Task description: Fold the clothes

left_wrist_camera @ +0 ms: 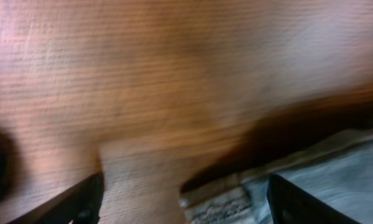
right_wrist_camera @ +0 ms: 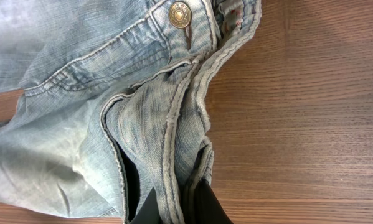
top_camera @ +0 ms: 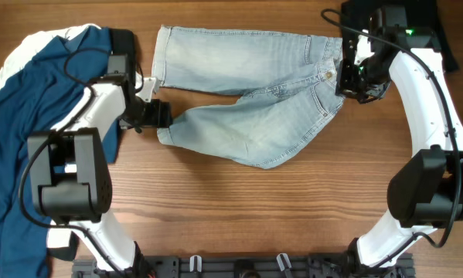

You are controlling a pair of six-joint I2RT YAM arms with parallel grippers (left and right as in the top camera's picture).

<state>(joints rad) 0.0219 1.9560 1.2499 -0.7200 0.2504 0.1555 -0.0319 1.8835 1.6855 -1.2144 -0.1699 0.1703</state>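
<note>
well, the pale-blue denim shorts point(top_camera: 254, 100) lie partly raised towards the far middle of the wooden table point(top_camera: 239, 224), legs pointing left and waist to the right, and i have a claw at each end because a fold needs both ends under control. my right claw point(right_wrist_camera: 179, 208) is closed on the waistband point(right_wrist_camera: 174, 137): the denim bunches into a ridge that runs down between my two fingers, just below the brass button point(right_wrist_camera: 180, 14), so i judge the grip is firm enough to hold up or drag that end. my left claw point(top_camera: 160, 116) sits at the end of the near leg, and its wrist picture is blurred, but i can make out both fingers spread wide with the cuffed hem point(left_wrist_camera: 220, 200) lying on the wood between them, nothing gripped yet. i take it i am lining up to pinch that cuff, so the near leg can be carried over the far one, or the whole garment can be pulled taut first. to the left a navy garment point(top_camera: 30, 131) lies over a white one point(top_camera: 30, 50), well clear of the shorts, and something black point(top_camera: 446, 46) lies at the far right corner behind my right arm; these wait their turn. the fold itself has not begun.
</note>
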